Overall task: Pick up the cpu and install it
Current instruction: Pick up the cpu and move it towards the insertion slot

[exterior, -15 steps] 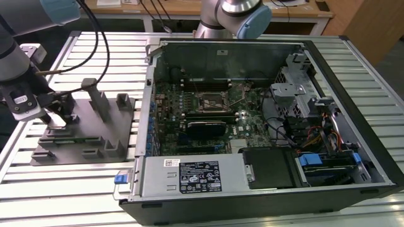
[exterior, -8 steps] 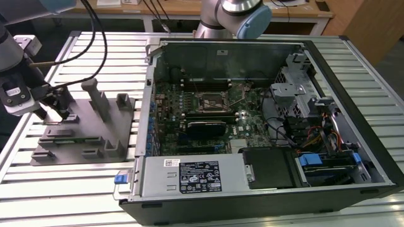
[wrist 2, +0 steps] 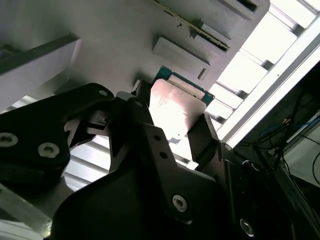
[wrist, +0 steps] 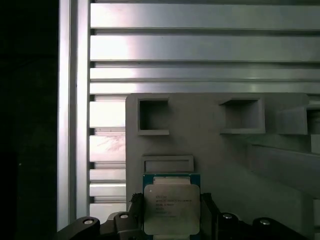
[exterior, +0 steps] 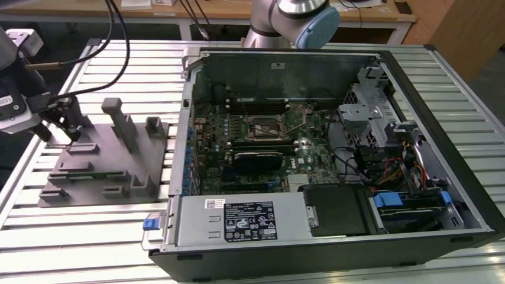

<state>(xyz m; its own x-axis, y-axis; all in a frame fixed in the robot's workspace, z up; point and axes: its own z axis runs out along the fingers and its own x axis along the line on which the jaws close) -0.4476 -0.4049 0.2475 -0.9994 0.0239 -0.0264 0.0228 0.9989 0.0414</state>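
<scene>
Exterior view: the gripper (exterior: 65, 133) hangs low over the grey plastic fixture (exterior: 110, 171) at the exterior view's left. The fixture lies on the ribbed aluminium table (exterior: 94, 65), right beside the open computer case (exterior: 284, 71) with the dark socket (exterior: 264, 125) on its green board.

First wrist view: the cpu (wrist: 171, 207) sits between the two black fingers (wrist: 135, 210), which appear to press on its opposite side edges, the jaws closed down to its width. It is a thin flat square with a dull silver metal lid on a green rim. It sits over the fixture's matte grey face, just beside a small rectangular pocket (wrist: 167, 164). I cannot tell whether it is lifted clear.

Second wrist view: the lid catches a hard glare, so the metal looks smooth and slick. I judge the cpu light and stiff, but delicate on its underside. The side edges, where the fingers are now, are the right place to hold it. It should be kept level and squeezed only modestly, since it could skid or tilt.
</scene>
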